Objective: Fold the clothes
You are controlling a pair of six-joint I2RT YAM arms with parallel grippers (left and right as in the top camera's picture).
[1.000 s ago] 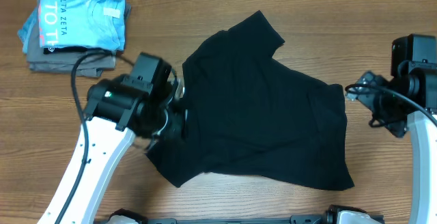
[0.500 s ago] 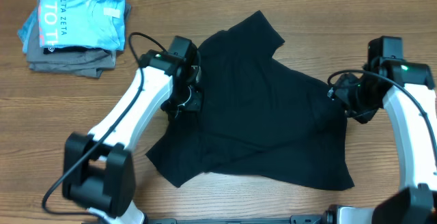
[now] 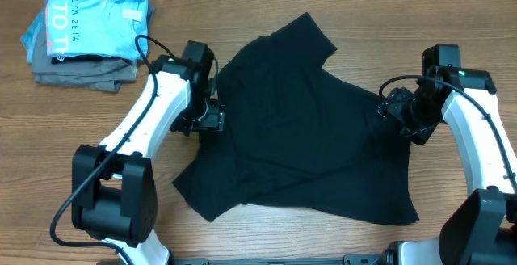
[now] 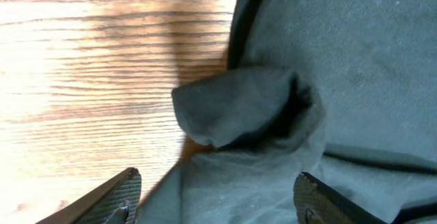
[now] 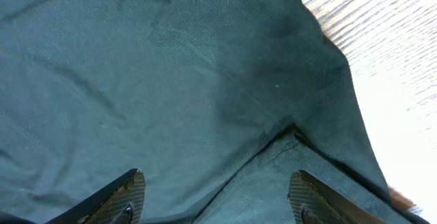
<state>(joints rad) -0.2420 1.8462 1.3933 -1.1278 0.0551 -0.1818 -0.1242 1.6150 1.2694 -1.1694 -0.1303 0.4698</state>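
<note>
The black T-shirt [image 3: 307, 136] lies rumpled and partly folded over itself in the middle of the table. My left gripper [image 3: 212, 119] is open over the shirt's left edge. In the left wrist view the fingers [image 4: 218, 200] straddle the fabric edge, with a curled fold of the shirt [image 4: 246, 108] just ahead. My right gripper [image 3: 394, 110] is open over the shirt's right edge. In the right wrist view its fingers [image 5: 215, 200] hang above a seam of the shirt [image 5: 205, 80]. Neither holds fabric. The neck tag is hidden.
A stack of folded clothes stands at the back left: a light blue T-shirt with white lettering [image 3: 93, 18] on top of grey garments [image 3: 77, 71]. Bare wooden table [image 3: 97, 192] surrounds the black shirt.
Both arms have come down over the shirt. The left gripper moved down to the shirt's left edge. The right gripper moved left onto the right edge. The shirt has not shifted.
</note>
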